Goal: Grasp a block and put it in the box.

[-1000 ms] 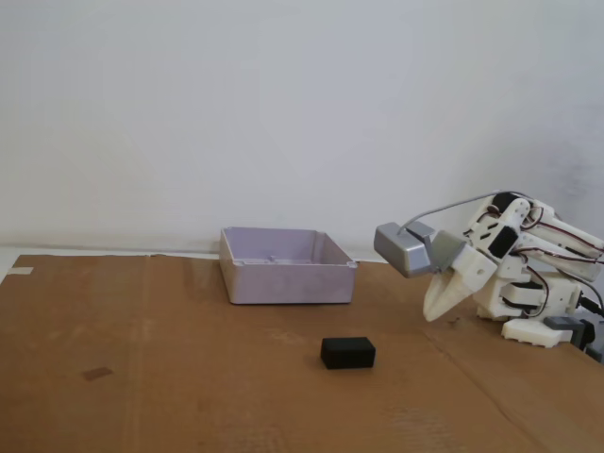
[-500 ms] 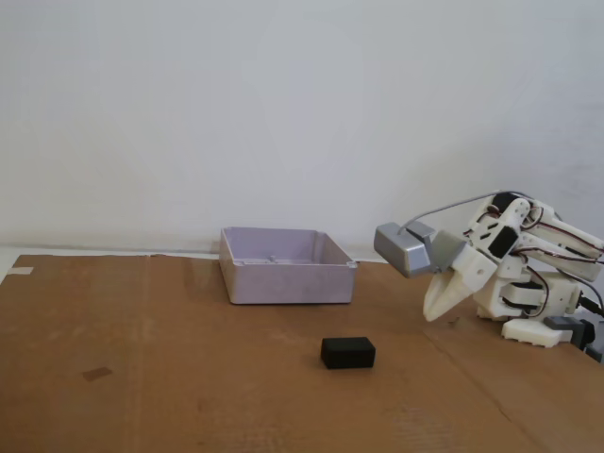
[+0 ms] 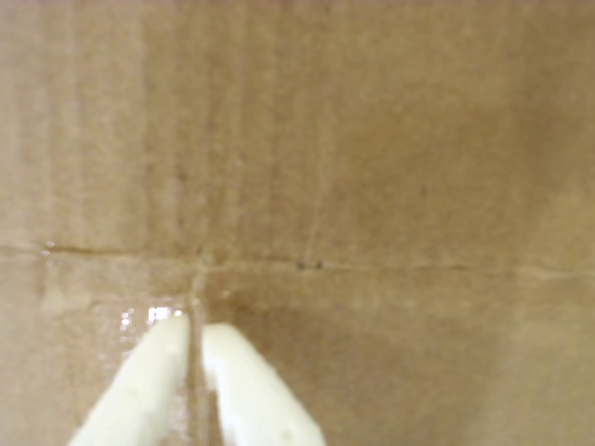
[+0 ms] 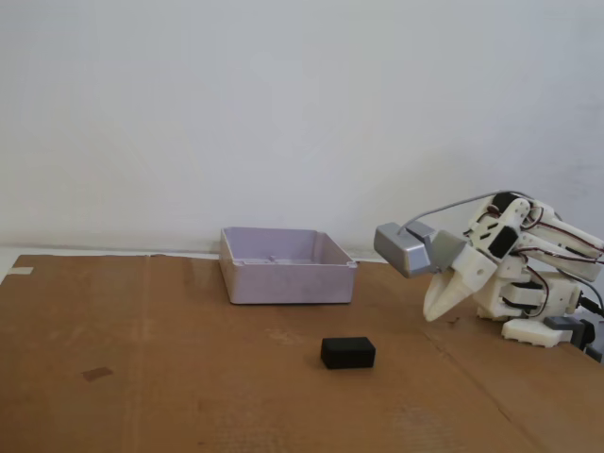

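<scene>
Nothing has moved since the earlier frames: your gripper point(image 4: 434, 312) hangs just above the cardboard point(image 4: 189, 377), fingers nearly together, empty. Your block point(image 4: 347, 352) lies in front of the box point(image 4: 286, 265).

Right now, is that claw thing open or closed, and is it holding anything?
Gripper: closed, holding nothing; only bare cardboard lies beneath it.
</scene>
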`<move>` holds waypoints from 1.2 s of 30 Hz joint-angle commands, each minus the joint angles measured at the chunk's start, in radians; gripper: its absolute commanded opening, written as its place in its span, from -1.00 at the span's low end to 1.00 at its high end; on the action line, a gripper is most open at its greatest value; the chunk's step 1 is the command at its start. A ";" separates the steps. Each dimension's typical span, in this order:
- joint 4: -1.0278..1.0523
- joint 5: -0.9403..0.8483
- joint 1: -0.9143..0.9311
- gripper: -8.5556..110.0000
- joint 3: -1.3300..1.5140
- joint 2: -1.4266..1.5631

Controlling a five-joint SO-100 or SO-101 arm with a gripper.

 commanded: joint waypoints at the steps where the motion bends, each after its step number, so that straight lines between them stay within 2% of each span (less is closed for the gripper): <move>1: 0.175 0.003 -0.002 -0.86 0.040 0.029; 17: 0.158 0.011 -0.003 -0.86 0.008 0.025; 29: -0.183 0.011 -0.006 -0.86 -0.193 -0.313; 36: -0.265 0.005 -0.006 -0.86 -0.371 -0.483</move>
